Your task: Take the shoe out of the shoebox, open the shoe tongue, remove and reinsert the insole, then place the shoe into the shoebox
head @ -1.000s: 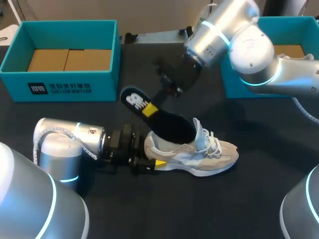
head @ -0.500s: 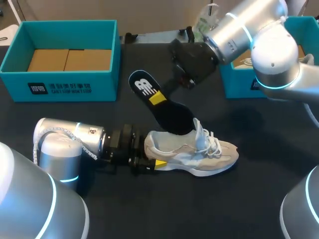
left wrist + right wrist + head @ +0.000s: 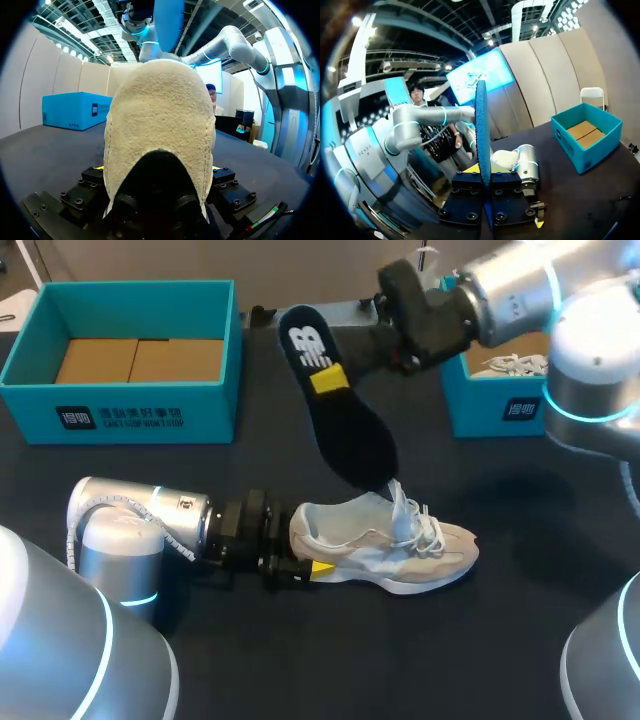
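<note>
Even, fairly bright light comes from above. The dark table [image 3: 520, 640] shows no glare, and a soft shadow lies beneath the shoe [image 3: 380, 545]. The right arm [image 3: 510, 300], upper right of the frame, shines pale. The insole [image 3: 345, 420] looks matte.

shoe [image 3: 385, 545] mid-table [image 3: 520, 630], toe to the right | left gripper [image 3: 305, 563] clamped on its heel from the left | insole [image 3: 335, 405] slanting up behind the shoe, lower end at its opening, held by right gripper [image 3: 372, 348] | box [image 3: 120, 415] at the back left | second box [image 3: 490, 410] at the back right, second shoe [image 3: 515, 365] inside
</note>
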`<action>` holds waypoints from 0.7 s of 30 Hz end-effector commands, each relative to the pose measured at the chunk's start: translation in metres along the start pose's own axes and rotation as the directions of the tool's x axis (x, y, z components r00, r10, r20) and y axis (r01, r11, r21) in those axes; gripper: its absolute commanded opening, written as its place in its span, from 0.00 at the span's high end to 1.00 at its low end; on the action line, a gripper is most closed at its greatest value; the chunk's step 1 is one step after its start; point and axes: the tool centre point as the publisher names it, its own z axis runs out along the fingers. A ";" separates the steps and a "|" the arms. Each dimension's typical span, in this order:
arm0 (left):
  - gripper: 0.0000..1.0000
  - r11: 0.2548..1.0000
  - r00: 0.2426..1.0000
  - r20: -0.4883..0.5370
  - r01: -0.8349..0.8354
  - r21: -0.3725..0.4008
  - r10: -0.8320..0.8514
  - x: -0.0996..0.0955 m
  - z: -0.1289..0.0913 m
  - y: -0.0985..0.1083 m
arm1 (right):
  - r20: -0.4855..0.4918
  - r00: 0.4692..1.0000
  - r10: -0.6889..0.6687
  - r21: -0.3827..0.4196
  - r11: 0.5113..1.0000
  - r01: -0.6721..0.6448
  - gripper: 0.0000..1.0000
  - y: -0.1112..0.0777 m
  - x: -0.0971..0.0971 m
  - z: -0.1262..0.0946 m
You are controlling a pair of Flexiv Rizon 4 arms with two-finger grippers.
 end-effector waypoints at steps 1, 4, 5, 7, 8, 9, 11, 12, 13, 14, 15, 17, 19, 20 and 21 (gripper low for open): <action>1.00 1.000 1.000 0.002 0.000 0.000 0.000 0.000 0.001 0.000 | 0.051 0.999 -0.001 -0.035 0.999 0.003 1.00 -0.009 0.021 -0.009; 1.00 1.000 1.000 0.002 0.000 0.000 0.000 0.000 0.001 0.000 | 0.051 0.999 -0.001 -0.035 0.999 0.003 1.00 -0.009 0.021 -0.009; 1.00 1.000 1.000 0.002 0.000 0.000 0.000 0.000 0.001 0.000 | 0.051 0.999 -0.001 -0.035 0.999 0.003 1.00 -0.009 0.021 -0.009; 1.00 1.000 1.000 0.002 0.000 0.000 0.000 0.000 0.001 0.000 | 0.051 0.999 -0.001 -0.035 0.999 0.003 1.00 -0.009 0.021 -0.009; 1.00 1.000 1.000 0.002 0.000 0.000 0.000 0.000 0.001 0.000 | 0.051 0.999 -0.001 -0.035 0.999 0.003 1.00 -0.009 0.021 -0.009; 1.00 1.000 1.000 0.002 0.000 0.000 0.000 0.000 0.001 0.000 | 0.066 0.998 -0.013 -0.054 0.998 0.017 1.00 -0.004 0.026 -0.012; 1.00 1.000 1.000 0.002 0.000 0.000 0.000 0.000 0.001 0.000 | 0.119 0.993 -0.004 -0.086 0.996 0.014 1.00 0.005 0.038 -0.023; 1.00 1.000 1.000 0.002 0.000 0.000 0.000 0.000 0.001 0.000 | 0.123 0.992 -0.006 -0.098 0.995 0.019 1.00 0.009 0.043 -0.026; 1.00 1.000 1.000 0.002 0.000 0.000 0.000 0.000 0.001 0.000 | 0.146 0.989 -0.006 -0.111 0.994 0.022 1.00 0.016 0.053 -0.032; 1.00 1.000 1.000 0.002 0.000 0.000 0.000 0.000 0.001 0.000 | 0.151 0.988 -0.018 -0.116 0.993 0.036 1.00 0.021 0.062 -0.036; 1.00 1.000 1.000 0.002 0.000 0.000 0.000 0.000 0.001 0.000 | 0.155 0.988 -0.026 -0.123 0.991 0.045 1.00 0.026 0.070 -0.039; 1.00 1.000 1.000 0.002 0.000 0.000 0.000 0.000 0.001 0.000 | 0.141 0.989 -0.044 -0.119 0.991 0.061 1.00 0.034 0.085 -0.042; 1.00 1.000 1.000 0.002 0.000 0.000 0.000 0.000 0.001 0.000 | 0.158 0.987 -0.023 -0.110 0.993 0.041 1.00 0.035 0.089 -0.044; 1.00 1.000 1.000 0.002 0.000 0.000 0.000 0.000 0.001 0.000 | 0.158 0.987 -0.023 -0.110 0.993 0.041 1.00 0.035 0.089 -0.044; 1.00 1.000 1.000 0.002 0.000 0.000 0.000 0.000 0.001 0.000 | 0.158 0.987 -0.023 -0.110 0.993 0.041 1.00 0.035 0.089 -0.044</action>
